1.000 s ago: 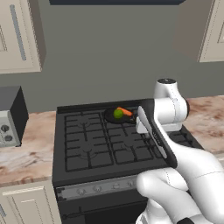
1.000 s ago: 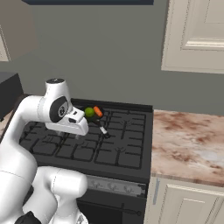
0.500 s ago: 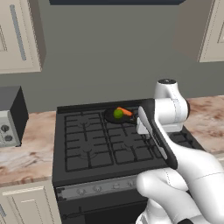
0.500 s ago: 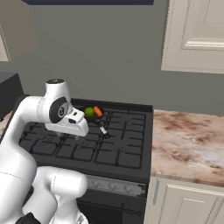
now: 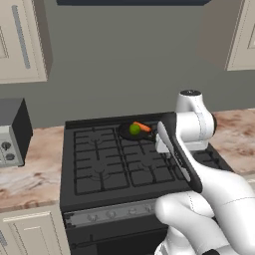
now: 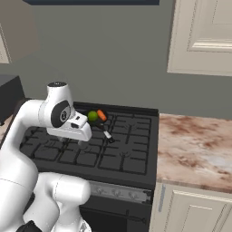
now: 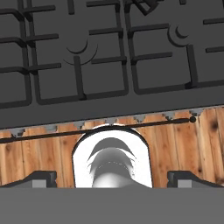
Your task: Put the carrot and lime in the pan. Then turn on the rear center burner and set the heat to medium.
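One carrot [image 5: 143, 126] and one lime [image 5: 134, 129], seemingly in one pan [image 5: 125, 133]

Home kitchen, black gas stove [image 5: 124, 164], marble-look counter [image 6: 195, 149], cream wall cabinets [image 6: 204, 36], grey backsplash [image 5: 124, 64]

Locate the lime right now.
The lime sits in the pan at the stove's rear center, beside the carrot in the left base view.

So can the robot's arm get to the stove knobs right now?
Probably yes. The end effector is open and holding nothing, the knobs along the stove's front have nothing in front of them, and the carrot and lime already sit in the pan.
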